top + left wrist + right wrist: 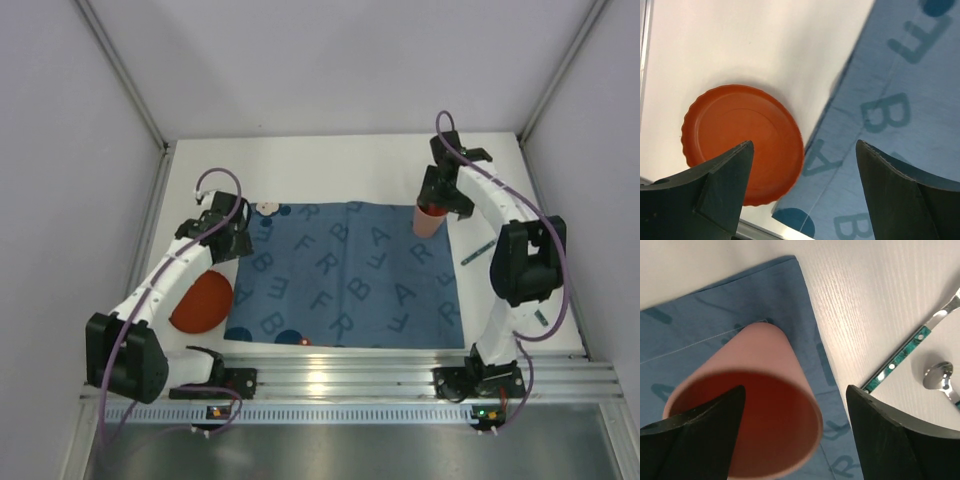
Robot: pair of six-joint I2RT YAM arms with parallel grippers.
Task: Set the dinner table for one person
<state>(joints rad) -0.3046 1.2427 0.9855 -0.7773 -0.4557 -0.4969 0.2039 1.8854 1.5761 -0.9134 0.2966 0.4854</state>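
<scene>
The left arm [165, 282] and right arm [492, 207] have white link shells with bulky black joint housings. A thin purple cable [218, 171] loops along each. The fingers [715, 195] are dark matte wedges. Small lights glow beneath the black bases [215, 382].

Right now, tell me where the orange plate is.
In the top view, the orange plate sits on the white table, beside the blue mat at its left edge, partly hidden beneath the left arm.
</scene>
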